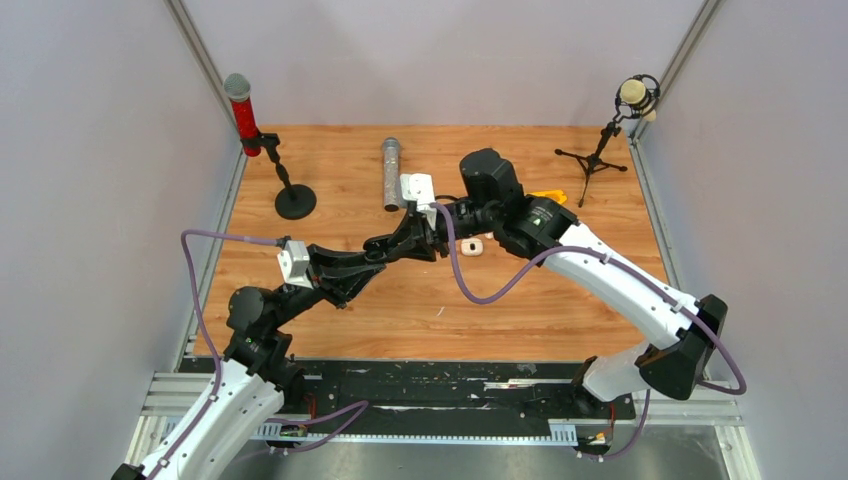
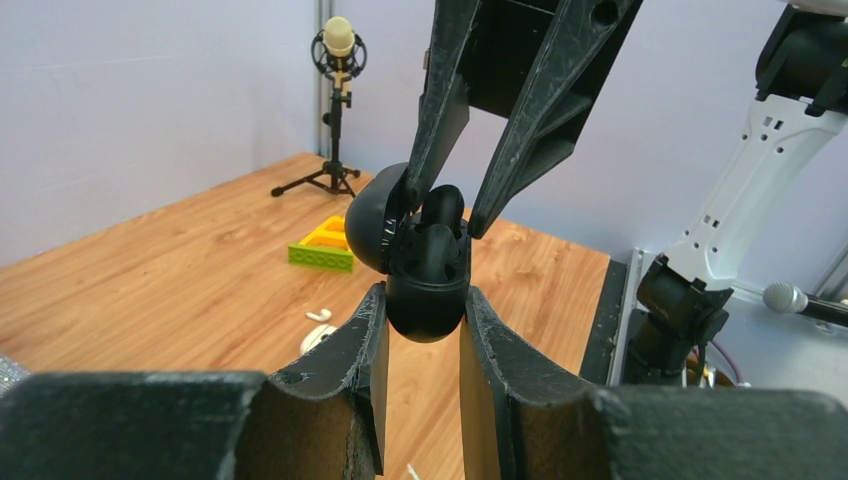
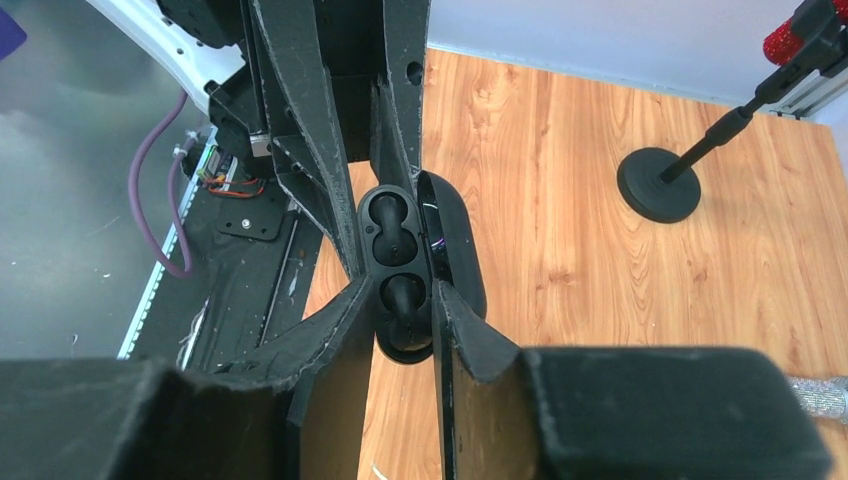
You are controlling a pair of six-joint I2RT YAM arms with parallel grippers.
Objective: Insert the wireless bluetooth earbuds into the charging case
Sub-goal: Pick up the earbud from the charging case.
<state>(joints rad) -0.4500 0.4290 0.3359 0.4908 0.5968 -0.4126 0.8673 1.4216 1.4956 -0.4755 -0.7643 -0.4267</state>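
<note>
My left gripper (image 2: 424, 300) is shut on the base of a black charging case (image 2: 428, 312), which it holds off the table with the lid (image 2: 368, 228) hinged open. From above, my right gripper (image 3: 402, 300) stands over the case (image 3: 455, 235), its fingers closing on either side of a rounded black earbud (image 3: 400, 298) that sits in the near socket. The same earbud (image 2: 445, 205) shows between those fingers (image 2: 435, 150) in the left wrist view. A white earbud (image 2: 319, 315) lies on the table beside a white case (image 2: 316, 340).
A green and yellow brick (image 2: 322, 247) lies behind the white case (image 1: 472, 246). A red microphone on a round stand (image 1: 243, 112), a silver microphone lying flat (image 1: 391, 172) and a tripod microphone (image 1: 634, 95) stand along the back. A thin white sliver (image 1: 440, 312) lies near the front.
</note>
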